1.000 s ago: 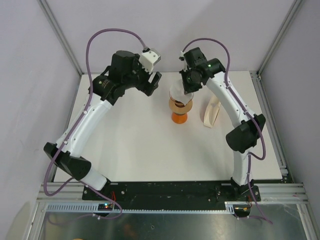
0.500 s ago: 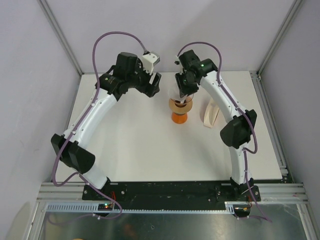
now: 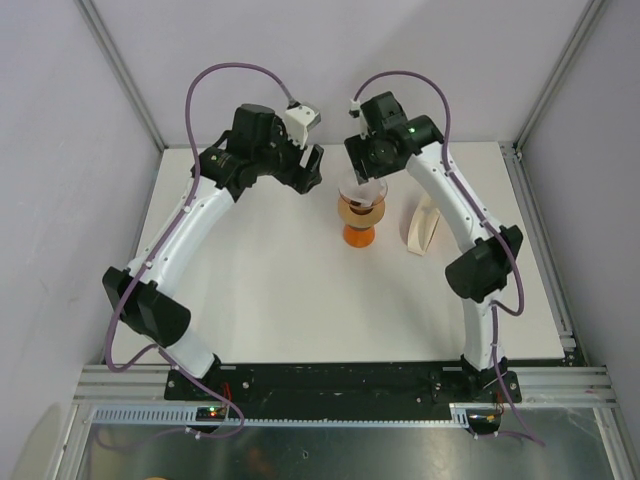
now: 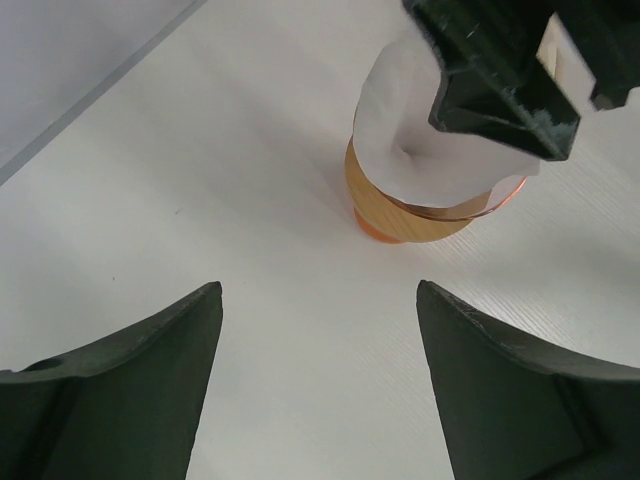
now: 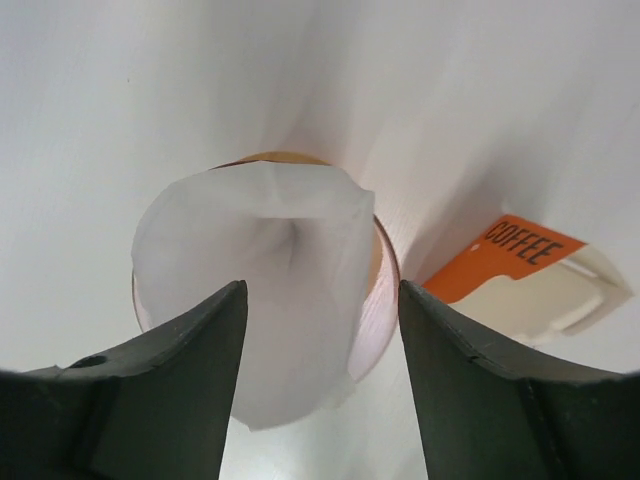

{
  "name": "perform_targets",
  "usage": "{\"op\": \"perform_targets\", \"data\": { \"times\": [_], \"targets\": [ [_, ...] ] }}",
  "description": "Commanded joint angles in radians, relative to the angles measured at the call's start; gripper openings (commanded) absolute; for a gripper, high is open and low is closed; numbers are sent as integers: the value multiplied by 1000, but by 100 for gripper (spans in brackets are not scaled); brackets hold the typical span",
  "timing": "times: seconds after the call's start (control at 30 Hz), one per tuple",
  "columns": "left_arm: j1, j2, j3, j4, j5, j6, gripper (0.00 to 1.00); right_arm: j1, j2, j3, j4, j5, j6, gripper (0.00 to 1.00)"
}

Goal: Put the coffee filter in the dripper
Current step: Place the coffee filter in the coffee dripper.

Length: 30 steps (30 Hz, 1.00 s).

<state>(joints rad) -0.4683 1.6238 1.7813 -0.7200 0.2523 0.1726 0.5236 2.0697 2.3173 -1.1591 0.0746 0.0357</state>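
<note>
Since a second ago the right gripper (image 5: pixel 320 300) has opened from pinched to roughly half-wide and holds nothing. Looks like a release. The filter (image 5: pixel 250 250) sits right below its jaws in the dripper (image 5: pixel 383 300), with one flap over the rim. The left gripper (image 4: pixel 320 300) is wide and empty, with the dripper just ahead of it, probably staying out of the way.
</note>
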Motion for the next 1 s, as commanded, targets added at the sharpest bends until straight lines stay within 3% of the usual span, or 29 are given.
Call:
{"op": "perform_targets", "data": {
  "times": [0.0, 0.1, 0.17, 0.23, 0.33, 0.4, 0.47, 0.97],
  "targets": [
    [0, -13, 6, 32, 29, -12, 83, 23, -119, 21, 74, 89, -73, 69],
    [2, -17, 9, 34, 19, -2, 84, 47, -158, 9, 115, 144, -106, 71],
    [11, -19, 7, 37, 12, 2, 84, 69, -194, -43, 162, 136, -137, 66],
    [33, -24, 1, 41, 15, -6, 84, 77, -227, -131, 215, 59, -158, 53],
    [84, -42, -22, 53, 36, -24, 84, 75, -224, -225, 218, 2, -149, 23],
    [117, -61, -45, 68, 45, -37, 84, 70, -198, -240, 190, 5, -130, 10],
    [150, -79, -73, 89, 51, -49, 84, 64, -173, -241, 168, 4, -114, 2],
    [264, -140, -194, 149, 90, -115, 84, 42, -91, -369, 254, -40, -107, 0]
  ]
}}
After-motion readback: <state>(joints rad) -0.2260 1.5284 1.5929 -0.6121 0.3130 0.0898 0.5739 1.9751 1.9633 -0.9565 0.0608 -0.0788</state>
